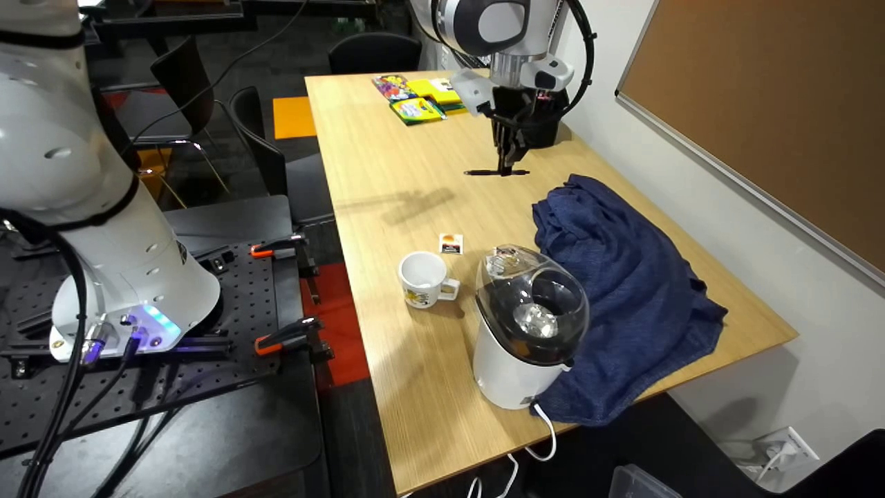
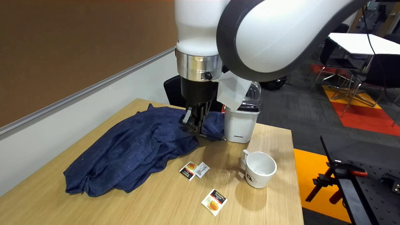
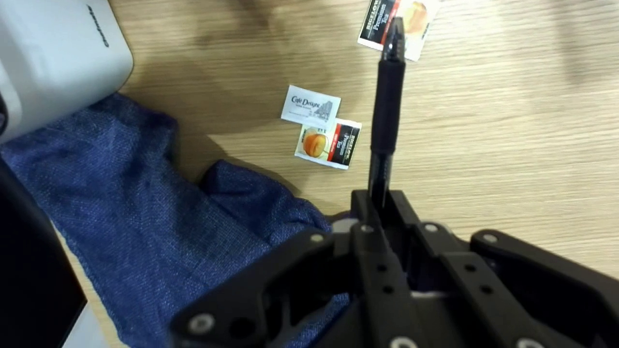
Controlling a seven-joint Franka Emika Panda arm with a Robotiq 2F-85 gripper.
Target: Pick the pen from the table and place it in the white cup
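My gripper (image 1: pixel 507 166) is shut on the black pen (image 1: pixel 478 172) and holds it roughly level above the table (image 1: pixel 366 173). In the wrist view the pen (image 3: pixel 388 104) sticks out forward from between the fingertips (image 3: pixel 379 200); its rear part is hidden by the fingers. The gripper also shows in an exterior view (image 2: pixel 199 131), dark against the blue cloth. The white cup (image 1: pixel 420 277) stands upright on the table, its handle toward the white machine; it also shows in an exterior view (image 2: pixel 260 168). The gripper is apart from the cup, which is out of the wrist view.
A white machine with a clear top (image 1: pixel 508 366) stands beside the cup. A crumpled blue cloth (image 1: pixel 622 290) lies along the wall side. Tea packets (image 2: pixel 214 201) lie near the cup. Colourful boxes (image 1: pixel 417 111) and a black container (image 1: pixel 543 131) are at the table's far end.
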